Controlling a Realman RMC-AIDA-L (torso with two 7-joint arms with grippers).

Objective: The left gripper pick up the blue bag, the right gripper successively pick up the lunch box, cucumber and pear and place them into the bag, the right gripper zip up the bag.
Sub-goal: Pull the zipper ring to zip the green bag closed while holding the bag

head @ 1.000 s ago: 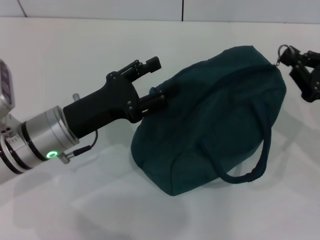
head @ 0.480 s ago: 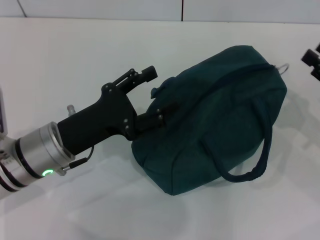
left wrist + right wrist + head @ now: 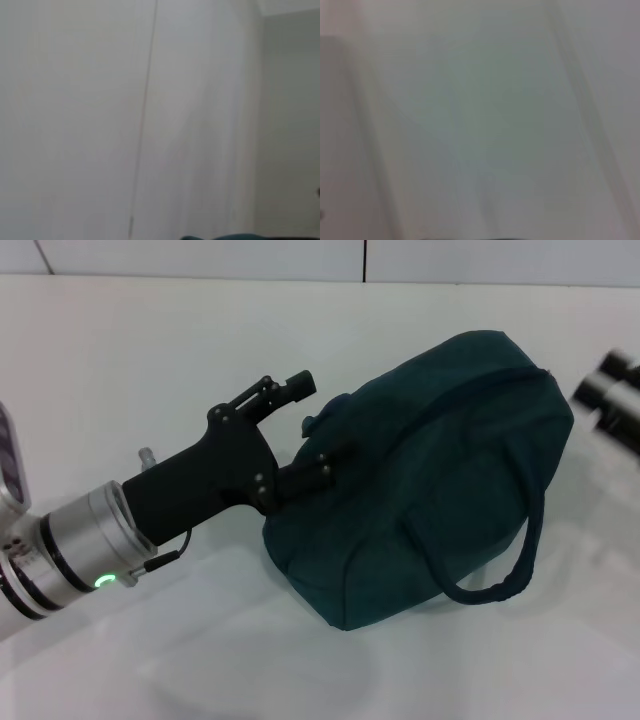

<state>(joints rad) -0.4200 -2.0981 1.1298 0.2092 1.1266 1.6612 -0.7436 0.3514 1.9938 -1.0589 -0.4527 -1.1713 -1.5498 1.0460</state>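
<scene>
Black and angular, the left gripper (image 3: 318, 445) is wide open at the left end of the blue bag (image 3: 430, 470), its lower finger against the fabric. The bag lies on the white table (image 3: 150, 350), bulging, its zipper seam apparently run shut along the top. The lunch box, cucumber and pear are nowhere in sight, so they are judged to be packed inside and the task near its end. At the far right the right gripper (image 3: 612, 400) is a cut-off blur; whether it is spread cannot be told. Both wrist views show almost nothing.
</scene>
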